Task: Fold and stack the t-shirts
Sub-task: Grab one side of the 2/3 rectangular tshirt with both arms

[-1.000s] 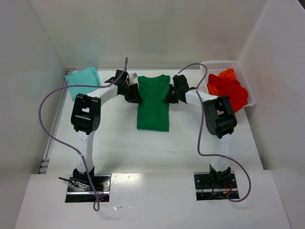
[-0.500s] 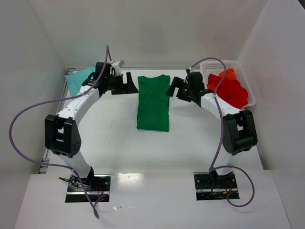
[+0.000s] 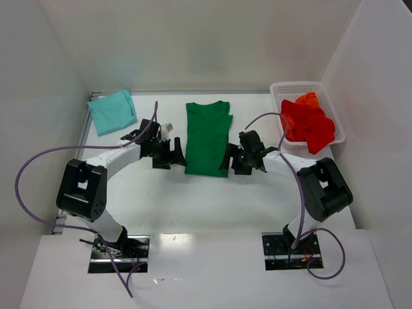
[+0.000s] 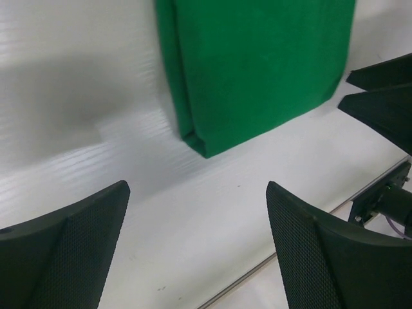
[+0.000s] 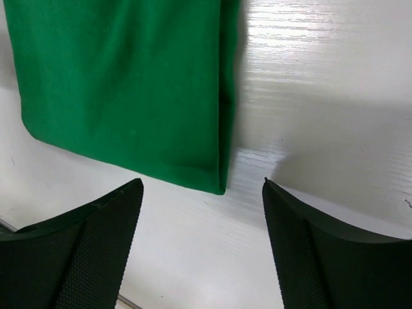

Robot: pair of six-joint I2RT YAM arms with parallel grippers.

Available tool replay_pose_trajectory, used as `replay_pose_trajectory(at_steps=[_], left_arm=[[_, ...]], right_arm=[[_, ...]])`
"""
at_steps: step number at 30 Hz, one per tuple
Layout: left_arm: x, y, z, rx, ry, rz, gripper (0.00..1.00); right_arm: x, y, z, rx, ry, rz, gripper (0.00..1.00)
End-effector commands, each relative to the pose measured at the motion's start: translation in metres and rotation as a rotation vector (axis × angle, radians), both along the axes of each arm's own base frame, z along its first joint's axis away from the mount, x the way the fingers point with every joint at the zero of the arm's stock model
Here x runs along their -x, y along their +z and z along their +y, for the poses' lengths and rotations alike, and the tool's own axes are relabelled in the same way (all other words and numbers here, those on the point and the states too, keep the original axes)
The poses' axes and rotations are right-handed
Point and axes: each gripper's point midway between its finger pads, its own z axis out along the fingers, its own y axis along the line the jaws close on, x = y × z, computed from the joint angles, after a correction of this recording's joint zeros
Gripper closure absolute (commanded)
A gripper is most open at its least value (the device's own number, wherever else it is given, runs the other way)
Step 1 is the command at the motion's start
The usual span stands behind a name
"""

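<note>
Left gripper [image 3: 177, 154], right gripper [image 3: 230, 159] retreated; green t-shirt [image 3: 207, 138] narrow-folded.

Open table [image 3: 206, 206] before green t-shirt [image 3: 207, 138] — basket [image 3: 296, 85] crowds far-right corner.

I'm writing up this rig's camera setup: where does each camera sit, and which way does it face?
Top external: high behind the bases, facing down on the white table; both arms show whole.
Left wrist: on the left arm, facing past the left fingers at the folded dark green cloth t-shirt, its near left corner.
Right wrist: likewise, past the right fingers at its near right corner.
Shared: both wrist views hold the shirt's near hem; the left one catches the right fingers.
</note>
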Motion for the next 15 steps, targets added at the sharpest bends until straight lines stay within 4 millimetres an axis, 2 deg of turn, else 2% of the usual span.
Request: replay_pose_trajectory(at_steps=[1,6,15], left_arm=[[-0.003,0.01,-0.013,0.034,0.003,-0.049,0.06],[-0.001,-0.003,-0.017,0.027,-0.002,-0.013,0.09],[-0.003,-0.017,-0.018,0.014,-0.009,0.012,0.11]], right_arm=[[-0.011,0.015,0.001,-0.032,-0.047,-0.07,0.23],[-0.008,0.003,0.003,-0.035,-0.046,-0.04,0.39],[-0.001,-0.012,0.018,-0.041,-0.016,-0.008,0.45]])
